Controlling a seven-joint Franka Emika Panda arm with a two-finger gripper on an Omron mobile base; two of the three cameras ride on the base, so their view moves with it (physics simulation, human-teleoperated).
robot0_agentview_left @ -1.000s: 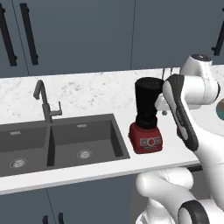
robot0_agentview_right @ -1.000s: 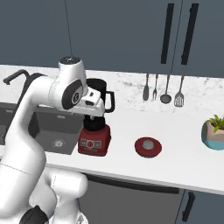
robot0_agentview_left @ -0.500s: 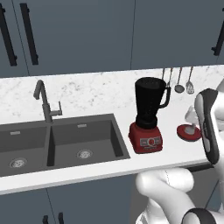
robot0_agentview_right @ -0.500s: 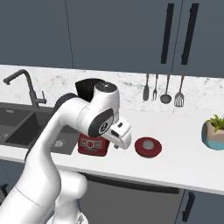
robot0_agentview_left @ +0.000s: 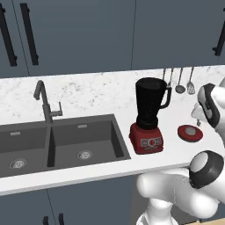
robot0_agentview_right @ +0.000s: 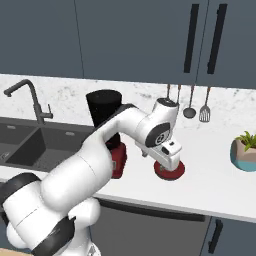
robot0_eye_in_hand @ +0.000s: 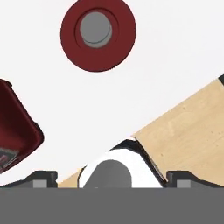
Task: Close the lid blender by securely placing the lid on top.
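— Lying flat on the white counter (robot0_agentview_left: pixel 110 169), the lid (robot0_agentview_left: pixel 190 133) is just beside the blender (robot0_agentview_left: pixel 148 116), on the side away from the sink (robot0_agentview_left: pixel 57 144), greyish centre up. It isn't on the jar yet; the jar's mouth stands open.

— And the gripper (robot0_eye_in_hand: pixel 111 177)?

— Higher than the lid but short of it, toward the front edge, pointing down at the counter. In the hand view the lid (robot0_eye_in_hand: pixel 98 35) sits toward the top of the picture, with a corner of the blender's red base (robot0_eye_in_hand: pixel 15 131) at the left. The two finger tips (robot0_eye_in_hand: pixel 41 178) show far apart at the bottom corners, so the jaws are spread and hold nothing.

— What could go wrong from here?

— My guess: the lid is low and flat, so a descent that's off-centre could pinch only the rim and tip it or skid it along the counter. In the right base view the arm's forearm (robot0_agentview_right: pixel 120 125) passes close by the jar, so a careless swing might knock the blender. Later, a tilted lid may catch on the jar's rim rather than seat.

— The hanging utensils (robot0_agentview_right: pixel 190 102)?

— Well apart, behind.
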